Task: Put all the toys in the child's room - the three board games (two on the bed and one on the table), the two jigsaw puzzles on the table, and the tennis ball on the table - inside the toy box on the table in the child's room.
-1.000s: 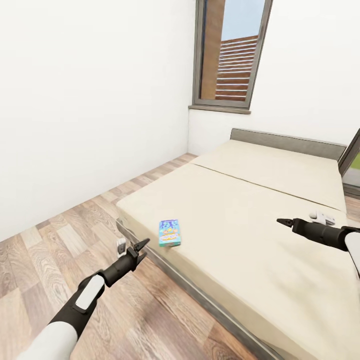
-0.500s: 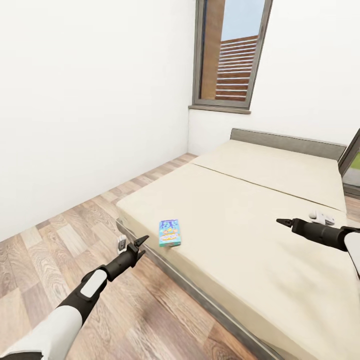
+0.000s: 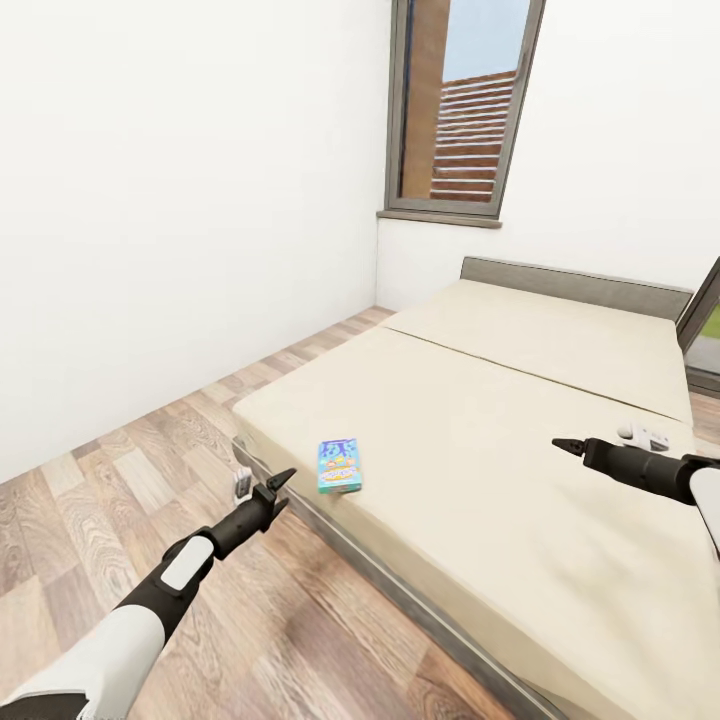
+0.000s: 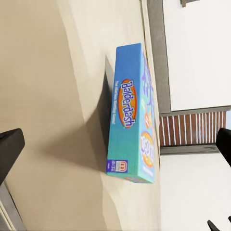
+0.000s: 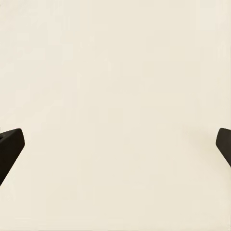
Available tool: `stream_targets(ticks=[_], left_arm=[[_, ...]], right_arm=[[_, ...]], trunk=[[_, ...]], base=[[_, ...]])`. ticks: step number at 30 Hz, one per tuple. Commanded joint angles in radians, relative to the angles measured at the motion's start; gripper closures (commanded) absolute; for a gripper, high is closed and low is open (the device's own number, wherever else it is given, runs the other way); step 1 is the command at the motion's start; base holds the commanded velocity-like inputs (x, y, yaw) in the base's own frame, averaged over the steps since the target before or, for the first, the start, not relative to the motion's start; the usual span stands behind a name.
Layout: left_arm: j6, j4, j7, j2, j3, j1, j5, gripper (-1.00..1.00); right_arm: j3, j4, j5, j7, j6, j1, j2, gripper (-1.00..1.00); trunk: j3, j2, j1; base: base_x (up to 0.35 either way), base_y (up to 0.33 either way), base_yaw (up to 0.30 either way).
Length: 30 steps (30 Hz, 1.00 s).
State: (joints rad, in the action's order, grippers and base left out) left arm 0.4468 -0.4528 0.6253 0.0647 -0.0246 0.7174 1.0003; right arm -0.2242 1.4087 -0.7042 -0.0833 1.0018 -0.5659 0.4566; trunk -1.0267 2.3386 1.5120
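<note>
1. White walls and plank floor are framing the bed (image 3: 520, 420), its beige mattress lying under a window.
2. One board game (image 3: 339, 465), a blue box, is lying flat near the bed's front edge.
3. Left hand (image 3: 262, 487) is hanging just before that edge, fingers spread and empty, seemingly lining up for a grasp.
4. Right hand (image 3: 562, 444) is hovering over the mattress, open, empty.

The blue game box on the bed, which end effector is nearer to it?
Left. The left end effector sits just off the bed edge beside the box; the right end effector is farther across the mattress.
</note>
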Motion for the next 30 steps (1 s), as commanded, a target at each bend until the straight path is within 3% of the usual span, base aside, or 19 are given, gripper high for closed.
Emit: stream_targets(ticks=[1,30], left_arm=[[0.008,0.001,0.001,0.0,-0.003,0.003,0.005,-1.0],[0.004,0.011,-0.001,-0.004,-0.002,0.014,0.004,-1.0]], right_arm=[[-0.001,0.005,0.008,-0.009,0.005,0.001,0.0,-1.0],[-0.002,0.022,0.009,-0.008,0.005,0.011,0.0,-1.0]], trunk=[[-0.001,0.0,0.0],[-0.001,0.0,0.0]], base=[[0.0,0.0,0.0],[0.0,0.0,-0.086]])
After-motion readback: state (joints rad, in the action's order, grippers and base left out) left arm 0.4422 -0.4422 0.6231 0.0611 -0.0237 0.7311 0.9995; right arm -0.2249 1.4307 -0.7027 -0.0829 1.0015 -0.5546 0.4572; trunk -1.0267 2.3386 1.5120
